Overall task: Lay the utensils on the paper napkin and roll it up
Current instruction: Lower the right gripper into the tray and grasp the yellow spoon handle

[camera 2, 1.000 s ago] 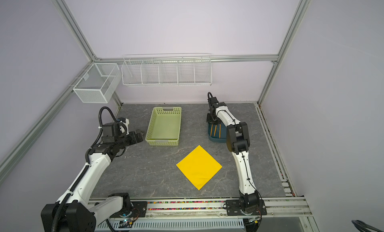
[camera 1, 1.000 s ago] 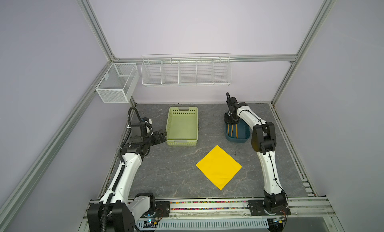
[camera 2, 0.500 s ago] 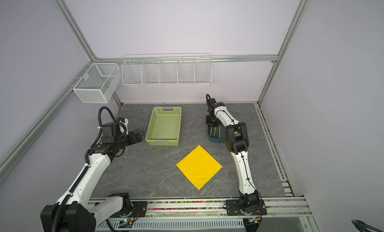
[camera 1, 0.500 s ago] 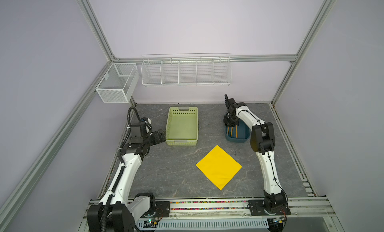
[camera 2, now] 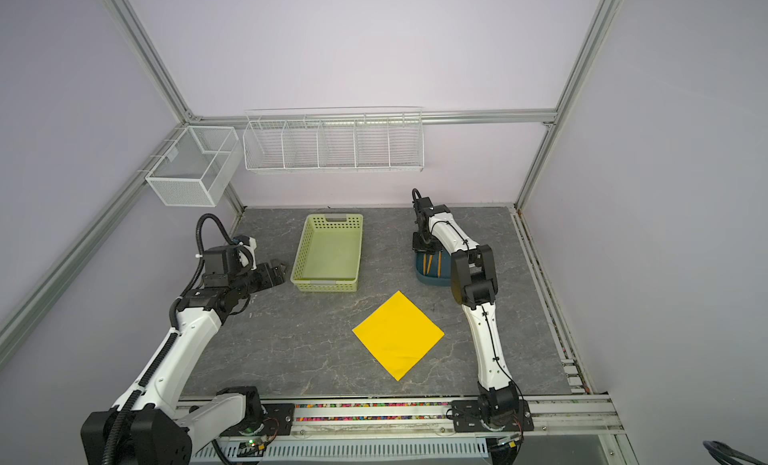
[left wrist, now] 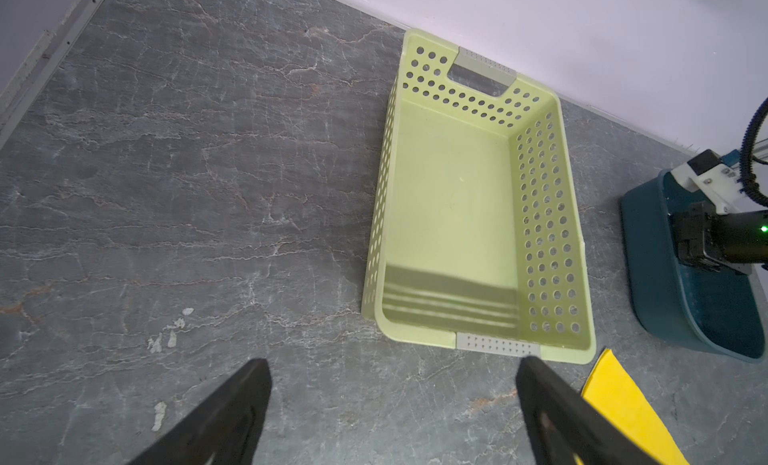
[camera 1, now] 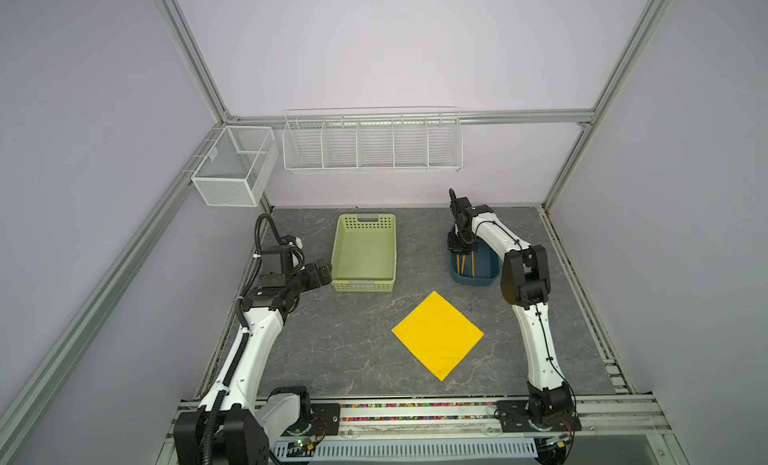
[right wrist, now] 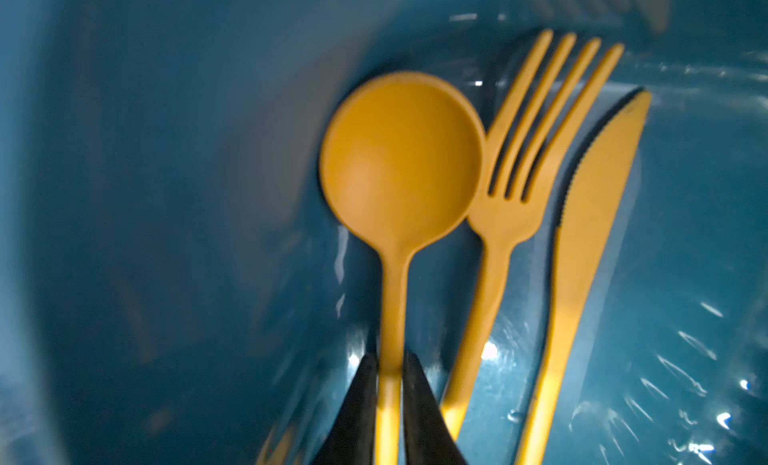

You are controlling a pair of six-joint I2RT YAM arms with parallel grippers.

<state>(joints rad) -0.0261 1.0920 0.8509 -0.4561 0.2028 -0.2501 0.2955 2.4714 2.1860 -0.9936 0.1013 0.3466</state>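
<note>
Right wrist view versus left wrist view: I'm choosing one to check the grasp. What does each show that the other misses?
Only the right wrist view: the spoon, fork and knife side by side, with the right end effector closed on the spoon's handle. Only the left wrist view: the green basket, a corner of the yellow napkin, and the open left end effector. Both: the blue bin.

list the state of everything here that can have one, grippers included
left gripper, open, holding nothing, beside the green basket
right gripper, shut on the spoon handle, down in the blue tub
spoon, in the tub, gripped
fork, loose in the tub beside the spoon
knife, loose in the tub beside the fork
paper napkin, flat, unrolled, nothing on it
green basket, upright, empty
blue tub, upright, holds spoon, fork and knife
</note>
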